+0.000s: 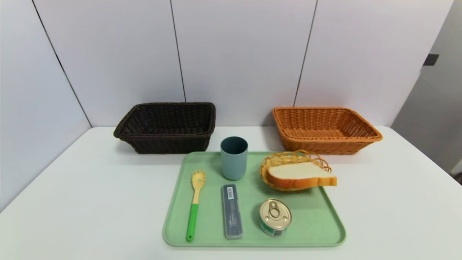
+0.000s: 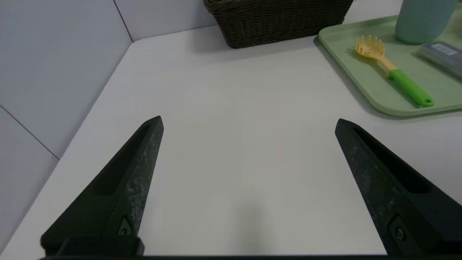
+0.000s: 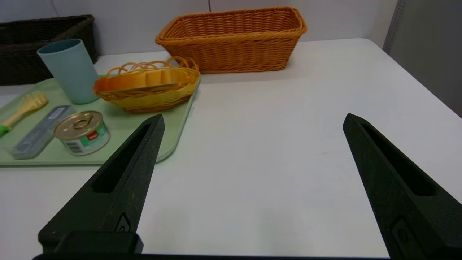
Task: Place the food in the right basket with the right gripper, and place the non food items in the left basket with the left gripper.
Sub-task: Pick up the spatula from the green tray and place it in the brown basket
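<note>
A green tray (image 1: 317,227) in mid-table carries a blue-grey cup (image 1: 234,157), a yellow spaghetti spoon with green handle (image 1: 195,202), a grey cutlery case (image 1: 231,211), a tin can (image 1: 275,217) and a bread slice (image 1: 301,174) in a small yellow wicker dish (image 1: 285,159). Behind stand a dark brown basket (image 1: 166,127) at the left and an orange basket (image 1: 325,129) at the right. Neither arm shows in the head view. My left gripper (image 2: 249,121) hangs open over bare table left of the tray. My right gripper (image 3: 252,119) hangs open over bare table right of the tray.
White panel walls close the back and the left side of the white table (image 1: 90,187). The table's right edge (image 1: 433,162) drops off beside a grey wall. Both baskets hold nothing that I can see.
</note>
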Robot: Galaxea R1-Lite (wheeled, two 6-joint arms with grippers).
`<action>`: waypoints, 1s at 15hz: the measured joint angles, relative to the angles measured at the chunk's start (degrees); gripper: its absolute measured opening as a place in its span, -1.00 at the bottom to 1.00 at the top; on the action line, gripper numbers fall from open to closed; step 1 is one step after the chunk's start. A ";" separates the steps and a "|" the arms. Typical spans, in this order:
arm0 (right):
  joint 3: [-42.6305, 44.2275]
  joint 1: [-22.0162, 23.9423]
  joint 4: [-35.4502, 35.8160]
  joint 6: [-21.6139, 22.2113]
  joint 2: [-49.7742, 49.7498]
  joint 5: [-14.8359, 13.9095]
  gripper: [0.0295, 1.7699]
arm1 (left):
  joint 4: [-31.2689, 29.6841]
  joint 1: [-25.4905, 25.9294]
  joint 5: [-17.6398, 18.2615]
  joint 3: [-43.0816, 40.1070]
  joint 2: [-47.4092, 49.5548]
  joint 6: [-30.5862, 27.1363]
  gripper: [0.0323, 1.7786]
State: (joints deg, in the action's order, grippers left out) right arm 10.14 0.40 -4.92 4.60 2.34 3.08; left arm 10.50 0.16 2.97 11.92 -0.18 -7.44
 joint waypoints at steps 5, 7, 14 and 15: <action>12.01 -0.05 -2.68 0.06 13.62 0.63 0.93 | 16.74 0.05 -0.26 19.71 -8.50 2.73 0.90; 17.42 -0.07 -5.40 0.04 21.00 0.71 0.93 | 19.02 0.09 -0.34 25.92 -15.30 3.47 0.90; 33.05 -0.05 -8.77 -2.58 47.57 1.18 0.93 | 20.09 0.02 3.77 39.67 -41.90 5.10 0.90; 34.62 -0.05 -8.80 -3.04 51.07 1.35 0.93 | 20.21 0.00 4.52 41.66 -45.76 5.18 0.90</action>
State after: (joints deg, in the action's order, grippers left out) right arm 44.76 0.35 -13.73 1.56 53.41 4.44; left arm 30.71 0.16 7.50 53.58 -45.95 -2.26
